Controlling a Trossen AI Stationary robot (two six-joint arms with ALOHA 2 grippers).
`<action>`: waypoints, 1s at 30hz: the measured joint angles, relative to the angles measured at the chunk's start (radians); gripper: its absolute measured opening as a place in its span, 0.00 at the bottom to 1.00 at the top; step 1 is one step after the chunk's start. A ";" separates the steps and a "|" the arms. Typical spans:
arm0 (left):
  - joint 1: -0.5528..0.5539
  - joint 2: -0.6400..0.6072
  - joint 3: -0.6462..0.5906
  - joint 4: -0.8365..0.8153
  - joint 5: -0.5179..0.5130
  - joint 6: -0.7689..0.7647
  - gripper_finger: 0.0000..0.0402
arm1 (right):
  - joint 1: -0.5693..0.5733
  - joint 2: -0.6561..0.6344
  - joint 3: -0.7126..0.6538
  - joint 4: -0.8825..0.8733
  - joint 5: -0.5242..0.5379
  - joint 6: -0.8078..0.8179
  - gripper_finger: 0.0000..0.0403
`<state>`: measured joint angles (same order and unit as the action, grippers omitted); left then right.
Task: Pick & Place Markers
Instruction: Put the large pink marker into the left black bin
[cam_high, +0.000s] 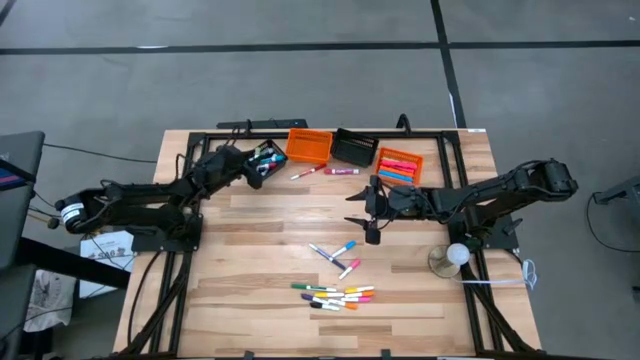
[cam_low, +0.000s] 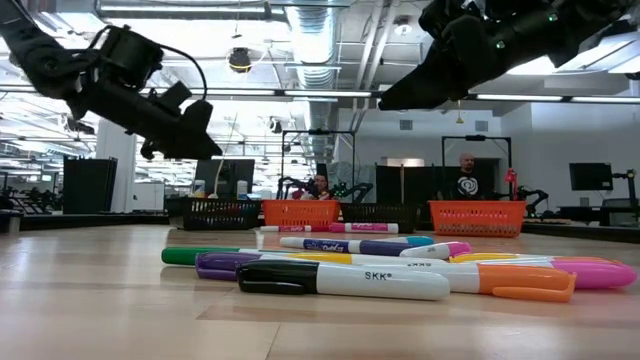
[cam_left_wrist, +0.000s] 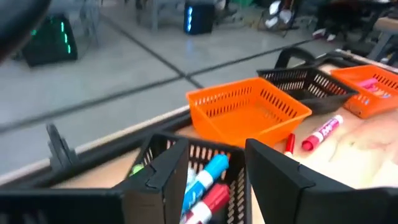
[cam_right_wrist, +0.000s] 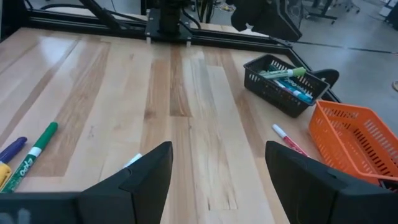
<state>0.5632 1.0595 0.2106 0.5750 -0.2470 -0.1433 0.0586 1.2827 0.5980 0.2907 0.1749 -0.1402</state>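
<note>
The left tool (cam_high: 252, 166) hangs over the black bin (cam_high: 266, 160) of markers at the counter's (cam_high: 250, 250) far edge, fingers parted and holding nothing. Mid-counter, the right tool (cam_high: 368, 212) hovers partly open and empty – loose markers (cam_high: 333, 295) lie scattered below it toward the near edge

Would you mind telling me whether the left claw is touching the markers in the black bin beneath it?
Apart. The left wrist view shows the left claw open above the black bin, with the blue marker and red marker lying below, between its fingers, ungripped.
</note>
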 joint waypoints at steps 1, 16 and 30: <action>0.000 0.000 0.017 -0.041 0.001 -0.020 0.39 | 0.000 0.000 0.000 -0.001 0.000 -0.001 0.62; -0.105 0.044 0.055 -0.122 0.248 0.130 0.33 | -0.106 0.031 0.002 -0.169 0.083 0.016 0.62; -0.237 0.220 0.131 -0.095 0.260 0.292 0.30 | -0.126 0.298 0.091 -0.179 -0.009 -0.047 0.62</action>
<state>0.3260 1.2800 0.3420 0.4805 0.0130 0.1490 -0.0679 1.5803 0.6893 0.1117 0.1663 -0.1867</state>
